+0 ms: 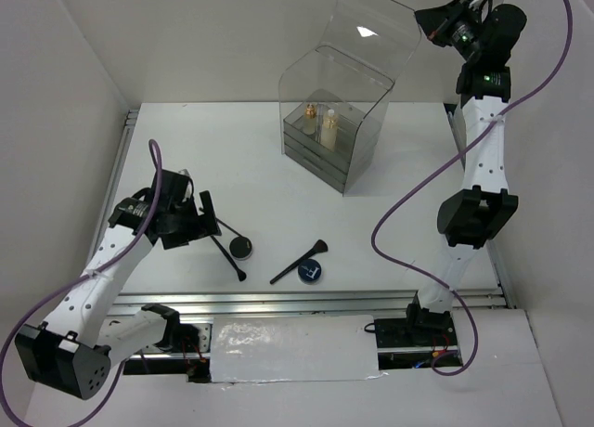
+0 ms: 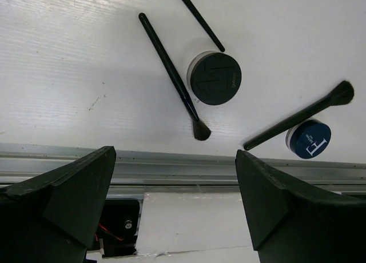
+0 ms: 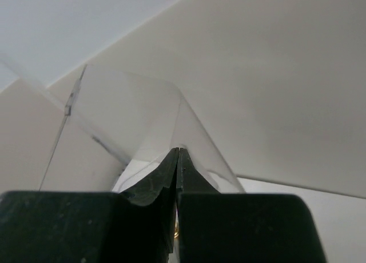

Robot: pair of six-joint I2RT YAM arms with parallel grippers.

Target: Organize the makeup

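My left gripper (image 1: 206, 215) is open and empty, hovering over the table's near left; in its wrist view the gripper (image 2: 174, 155) frames the front rail. Below it lie a black jar (image 1: 241, 249) (image 2: 216, 78), a blue jar (image 1: 311, 272) (image 2: 309, 138) and three thin black brushes: one (image 2: 171, 77) beside the black jar, one (image 2: 197, 17) above it, one (image 1: 297, 262) (image 2: 300, 115) by the blue jar. My right gripper (image 1: 429, 23) (image 3: 178, 152) is shut on the raised clear lid (image 1: 371, 32) (image 3: 126, 114) of the acrylic box (image 1: 348, 162). A cream tube (image 1: 329, 130) and gold lipstick (image 1: 309, 119) stand in its top compartment.
The acrylic box with drawers stands at the back middle of the white table. A metal rail (image 1: 353, 302) (image 2: 171, 166) runs along the near edge. White walls close in on the left, right and back.
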